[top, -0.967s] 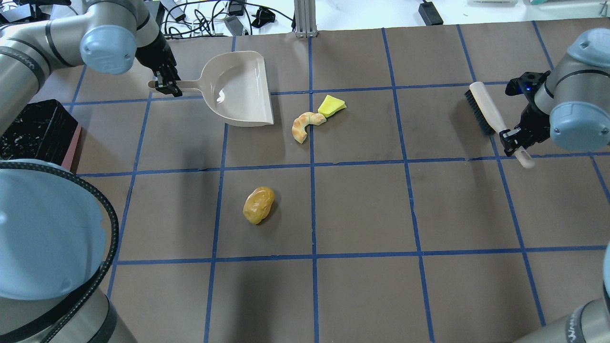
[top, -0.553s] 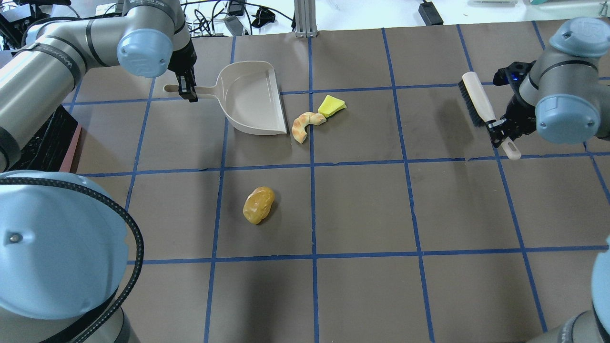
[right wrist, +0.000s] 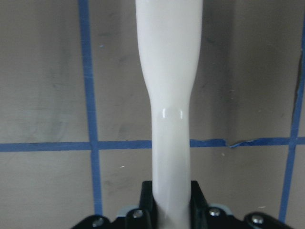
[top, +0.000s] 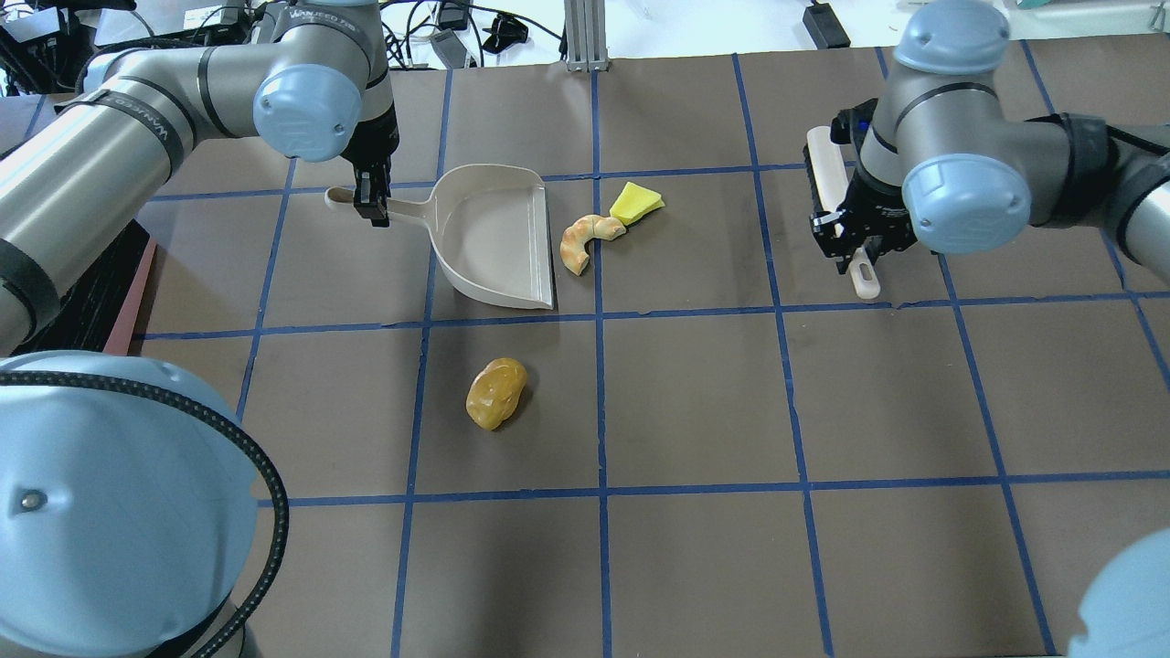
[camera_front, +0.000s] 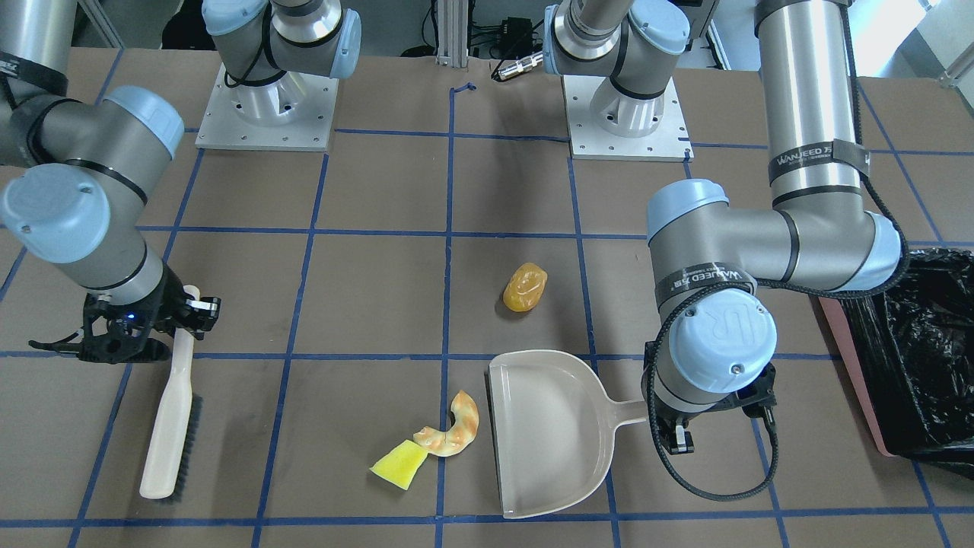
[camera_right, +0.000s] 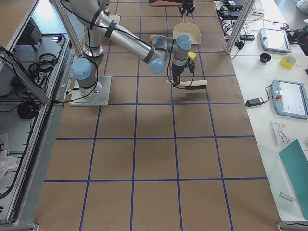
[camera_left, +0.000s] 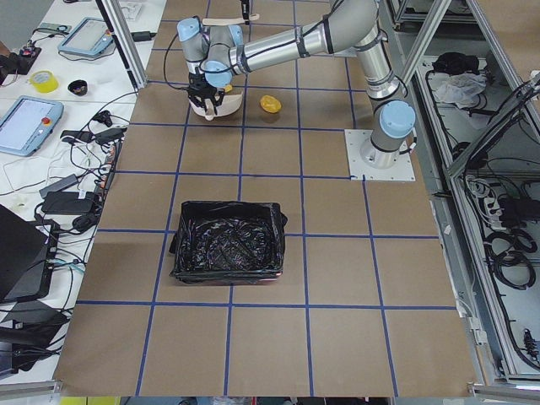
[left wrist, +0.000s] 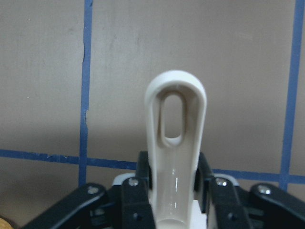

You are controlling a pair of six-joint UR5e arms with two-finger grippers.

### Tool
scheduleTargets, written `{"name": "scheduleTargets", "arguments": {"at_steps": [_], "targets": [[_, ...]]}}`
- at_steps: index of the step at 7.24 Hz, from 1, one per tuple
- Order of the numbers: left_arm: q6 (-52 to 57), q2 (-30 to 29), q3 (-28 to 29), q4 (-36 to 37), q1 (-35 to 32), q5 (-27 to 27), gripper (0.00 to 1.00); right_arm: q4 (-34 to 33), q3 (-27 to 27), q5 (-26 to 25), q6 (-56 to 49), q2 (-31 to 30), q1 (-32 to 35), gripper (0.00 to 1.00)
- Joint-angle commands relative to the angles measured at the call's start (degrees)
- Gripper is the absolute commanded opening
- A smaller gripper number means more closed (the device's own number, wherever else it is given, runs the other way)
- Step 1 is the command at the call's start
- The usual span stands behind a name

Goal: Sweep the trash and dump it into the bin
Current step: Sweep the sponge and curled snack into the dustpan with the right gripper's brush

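The trash lies on the brown table: an amber lump [top: 496, 393], a croissant-like piece [top: 583, 239] and a yellow wedge [top: 636, 202] touching it. My left gripper [top: 371, 206] is shut on the handle of the beige dustpan [top: 498, 238]; the pan's open edge sits just beside the croissant. The handle shows between the fingers in the left wrist view [left wrist: 176, 143]. My right gripper [top: 855, 249] is shut on the handle of the beige brush [top: 825, 174], to the right of the wedge. The bin [camera_front: 924, 358], black-lined, stands at the robot's left table end.
Blue tape lines grid the table. An aluminium post [top: 585, 37] and cables sit at the far edge. The two arm bases [camera_front: 266, 106] stand on the robot's side. Side tables with tablets [camera_right: 281, 41] flank the far edge.
My left gripper has carried the dustpan right and nearer, turning its open edge up against the croissant. My right gripper has carried the brush left toward the trash. The trash has not moved.
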Motion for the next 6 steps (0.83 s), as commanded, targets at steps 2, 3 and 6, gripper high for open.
{"name": "scheduleTargets", "arguments": {"at_steps": [2,3,6], "targets": [[-1.1,-0.2,-0.3,1.0,-2.3,-0.4,0.0,0.6,-0.5,0.9,11.6,0.6,8.8,0.15],[-1.5,-0.6,-0.3,2.5,-2.4,-0.4,0.0,0.2,-0.7,0.8,11.7,1.3,10.9,0.15],[-2.4,-0.8,-0.3,2.8,-2.7,-0.5,0.0,-0.6,-6.3,1.4,7.9,7.8,13.0,0.15]]}}
